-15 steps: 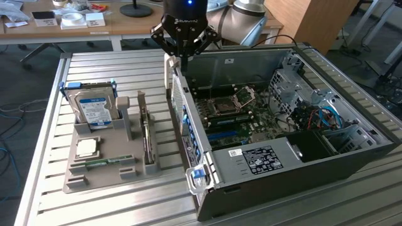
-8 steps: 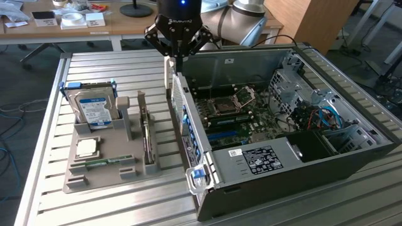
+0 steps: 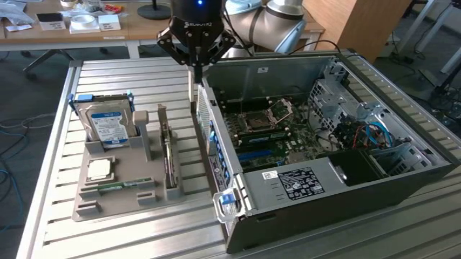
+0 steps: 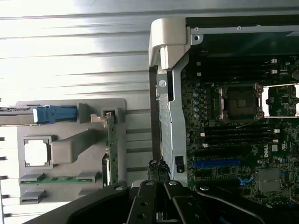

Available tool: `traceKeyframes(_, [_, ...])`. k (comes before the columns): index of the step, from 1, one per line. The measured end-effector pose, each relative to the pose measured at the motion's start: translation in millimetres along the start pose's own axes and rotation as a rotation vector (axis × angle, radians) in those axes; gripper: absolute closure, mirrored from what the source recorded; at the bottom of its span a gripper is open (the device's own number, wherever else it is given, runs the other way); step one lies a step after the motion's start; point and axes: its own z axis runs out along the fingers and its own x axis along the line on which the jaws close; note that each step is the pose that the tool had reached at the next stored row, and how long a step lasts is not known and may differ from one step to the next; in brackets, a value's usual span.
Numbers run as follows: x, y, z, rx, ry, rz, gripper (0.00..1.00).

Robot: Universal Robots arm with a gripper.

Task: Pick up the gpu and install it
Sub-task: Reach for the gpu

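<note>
Above the left wall of the computer case (image 3: 324,199) hangs the gripper (image 3: 195,63), with its two fingers pressed together. It is up in the air, over the side of the case closest to the gray tray (image 3: 94,208).

The gpu (image 3: 165,145) is not in the gripper. It stands on its thin edge in a slot of the gray tray, on the side of the tray closest to the case. It is just beside the case wall but does not touch it. From the wrist view the gpu (image 4: 111,149) looks like a thin green line, near the gripper (image 4: 158,170).

The tray sits on the tabletop (image 3: 129,237), on the exterior view's left of the case. A hard drive (image 3: 108,127) with a blue and white label stands at the far end of the tray. A square chip (image 3: 99,170) lies flat in the tray, and a small green stick (image 3: 119,186) lies just in front of it.

The case is open on top, so the green board (image 3: 266,129) inside it can be seen.
</note>
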Motion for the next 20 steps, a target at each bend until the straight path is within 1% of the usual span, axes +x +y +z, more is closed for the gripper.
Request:
traceKeyframes(5, [7.5,-0.6,-0.2,0.0000,0.0000,0.000,0.89])
traceKeyframes(14, [26.9,-2.0,-0.4,-0.0001,-0.0001,0.000,0.89])
traceKeyframes(20, [37.6,-2.8,-0.6,-0.0001,-0.0001,0.000,0.89])
